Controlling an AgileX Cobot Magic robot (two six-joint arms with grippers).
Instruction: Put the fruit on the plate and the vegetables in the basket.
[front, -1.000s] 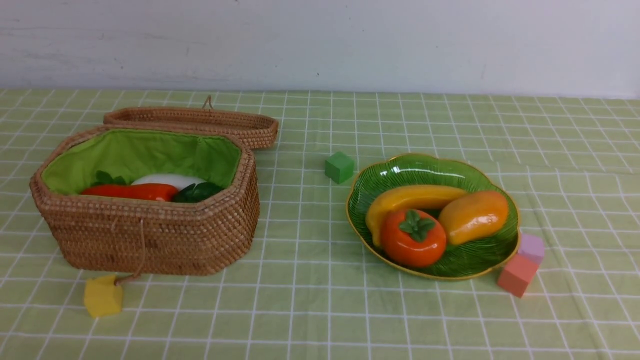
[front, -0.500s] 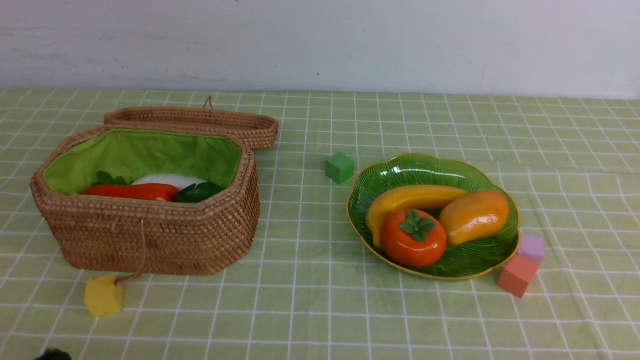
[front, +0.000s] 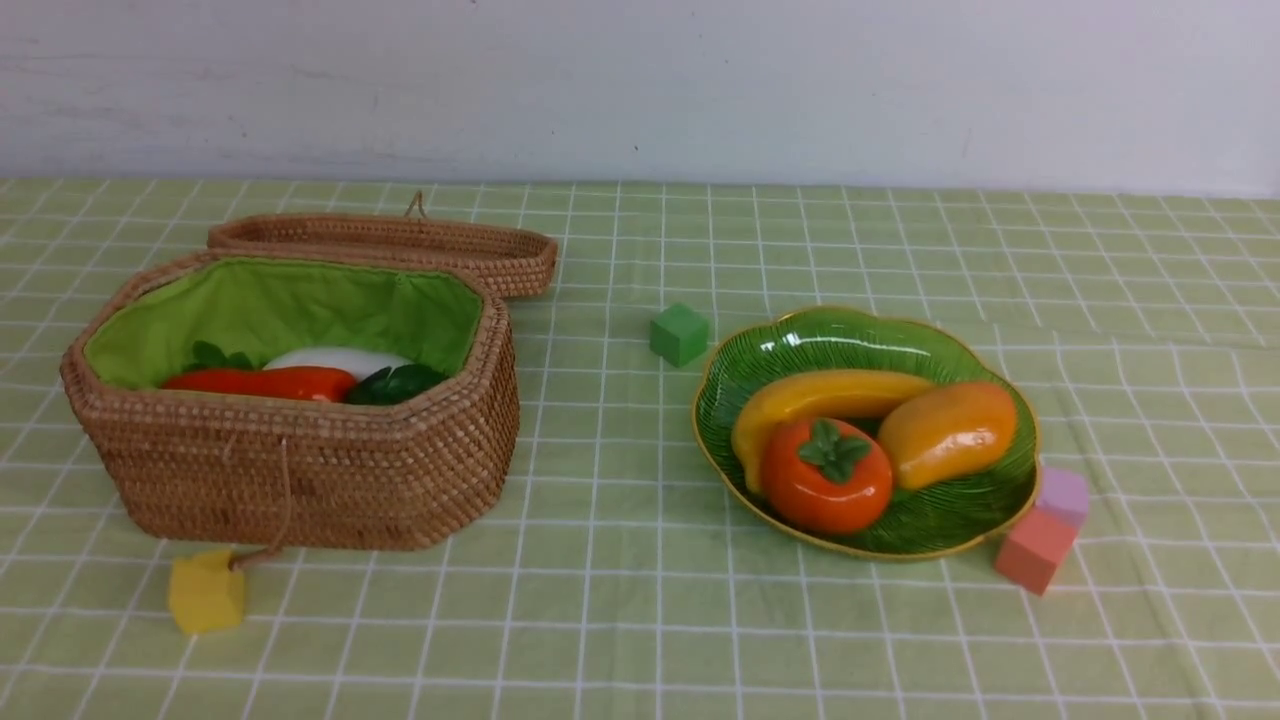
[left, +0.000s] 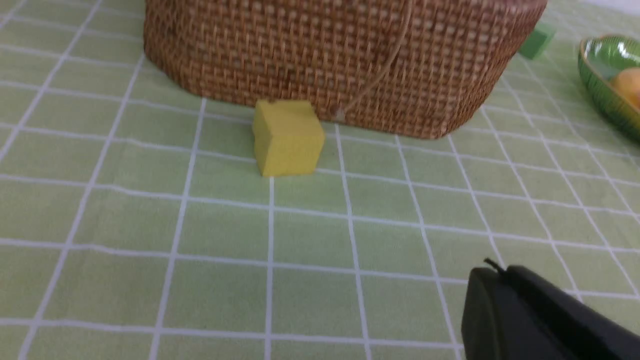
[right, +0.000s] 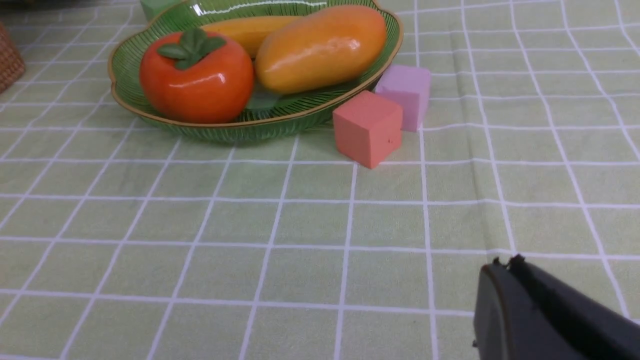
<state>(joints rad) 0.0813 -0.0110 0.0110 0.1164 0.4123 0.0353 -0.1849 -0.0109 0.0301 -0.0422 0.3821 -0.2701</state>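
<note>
On the left of the table (front: 620, 640), the basket (front: 300, 470) stands with its lid (front: 385, 245) thrown back, and the carrot (front: 265, 383) and white radish (front: 335, 358) lie inside on the green lining. A dark glossy shape beside them is probably the eggplant (front: 398, 383), though the wicker rim hides most of all three. Further right, the plate (front: 860, 335) holds the banana (front: 815, 395), persimmon (front: 826, 475) and mango (front: 948, 430) touching one another. Nothing of the task lies loose on the cloth, so I judge the sorting finished. Only a yellow cube (front: 205, 592), green cube (front: 679, 334), pink cube (front: 1035, 550) and lilac cube (front: 1062, 496) sit outside. Neither arm shows from the front; each wrist view catches just a dark corner of the left gripper (left: 540, 315) and right gripper (right: 545, 317), both jaws closed and empty.
</note>
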